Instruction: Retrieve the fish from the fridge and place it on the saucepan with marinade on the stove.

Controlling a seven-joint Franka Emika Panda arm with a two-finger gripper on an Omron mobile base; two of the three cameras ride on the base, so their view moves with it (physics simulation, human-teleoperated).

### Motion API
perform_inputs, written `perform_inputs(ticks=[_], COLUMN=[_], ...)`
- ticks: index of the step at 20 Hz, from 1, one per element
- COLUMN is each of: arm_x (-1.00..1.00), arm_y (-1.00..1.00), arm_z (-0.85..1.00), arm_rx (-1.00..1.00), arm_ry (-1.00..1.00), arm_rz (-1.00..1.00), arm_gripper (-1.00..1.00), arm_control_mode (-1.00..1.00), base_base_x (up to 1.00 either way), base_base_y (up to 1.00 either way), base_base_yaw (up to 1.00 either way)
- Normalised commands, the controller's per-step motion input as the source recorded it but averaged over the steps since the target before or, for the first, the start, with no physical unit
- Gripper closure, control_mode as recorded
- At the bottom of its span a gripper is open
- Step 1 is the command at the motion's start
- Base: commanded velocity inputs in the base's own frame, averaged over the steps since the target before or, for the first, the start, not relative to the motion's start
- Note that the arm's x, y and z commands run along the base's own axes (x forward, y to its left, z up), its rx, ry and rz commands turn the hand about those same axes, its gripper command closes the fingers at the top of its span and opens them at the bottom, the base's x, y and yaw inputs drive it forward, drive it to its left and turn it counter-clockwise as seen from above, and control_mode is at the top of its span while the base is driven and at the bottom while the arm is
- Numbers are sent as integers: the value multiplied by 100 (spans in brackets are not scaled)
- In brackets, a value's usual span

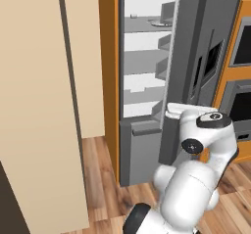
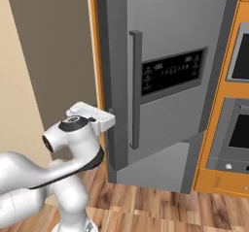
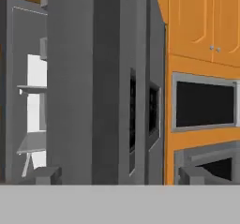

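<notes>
1. Rising from the lower right of the left base view, one white arm is reaching its gripper [image 1: 172, 111] to the edge of the tall grey steel fridge [image 1: 147, 81], whose door is standing ajar. Three grey shelves are showing; a pale round plate [image 1: 159, 22] is sitting on the top one, its contents too small to make out.
2. Right base view: the gripper [image 2: 108, 115] is touching the door edge beside one vertical bar handle [image 2: 134, 90]; two black-windowed wall ovens [image 2: 238, 95] are being cut off at right.
3. Hand view: two fingertips [image 3: 47, 175] are flanking the door edge; whether they are gripping it I cannot tell.
</notes>
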Motion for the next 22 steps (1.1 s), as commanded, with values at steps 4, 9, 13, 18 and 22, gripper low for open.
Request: perform_inputs(ticks=[4,9,13,18,22], arm_x=[16,37,29,12,1], arm_y=[70,46,10,18,38], arm_z=[17,31,29,18,0], arm_rx=[0,0,0,0,0], arm_ry=[-6,-8,-1,0,0], arm_rz=[-35,-17,-16,-26,-32], arm_gripper=[-100,-100,-100,-100,-100], arm_control_mode=[-100,-100,-100,-100,-100], base_base_x=[0,0,0,0,0], base_base_y=[0,0,0,0,0], base_base_yaw=[0,0,0,0,0])
